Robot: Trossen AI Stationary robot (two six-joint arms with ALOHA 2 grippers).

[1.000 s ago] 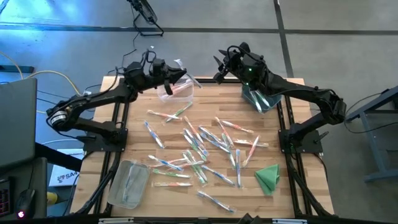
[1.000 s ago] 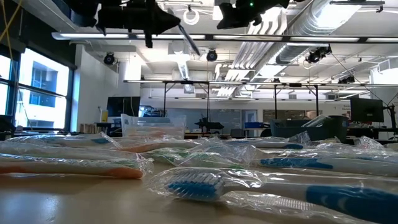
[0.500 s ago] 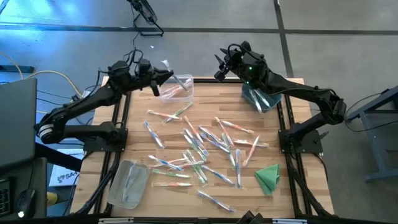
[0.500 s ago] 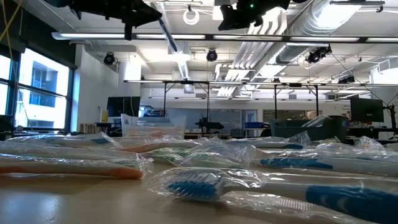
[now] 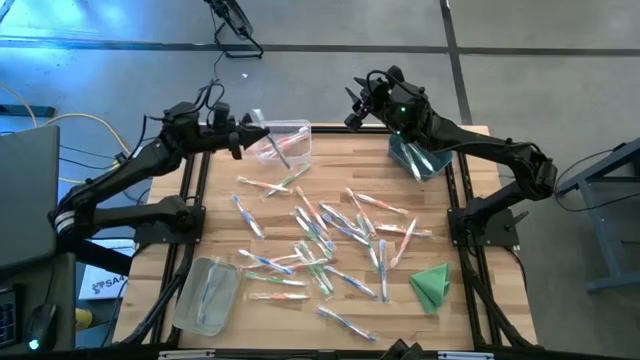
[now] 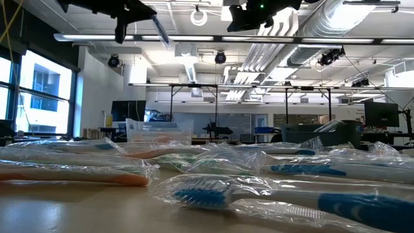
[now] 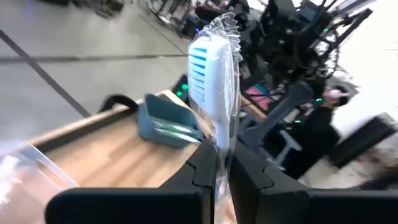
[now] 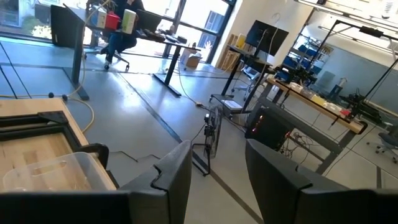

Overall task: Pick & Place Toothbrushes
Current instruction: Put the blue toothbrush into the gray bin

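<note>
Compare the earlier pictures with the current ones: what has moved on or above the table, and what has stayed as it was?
The left gripper, jaws shut on a wrapped blue toothbrush, has swung back from over the clear bin toward the table's left edge, still gripping the brush. The right gripper stayed raised near the blue bin, jaws apart and empty. The scattered toothbrushes, green cloth and both bins have not shifted.

You had dozens of plastic-wrapped whitish toothbrushes with blue, green and pink-orange accents (image 5: 320, 235) lying scattered flat across the bench's middle, and one wrapped blue-bristled toothbrush (image 7: 211, 74) stood upright, pinched just below its head.
</note>
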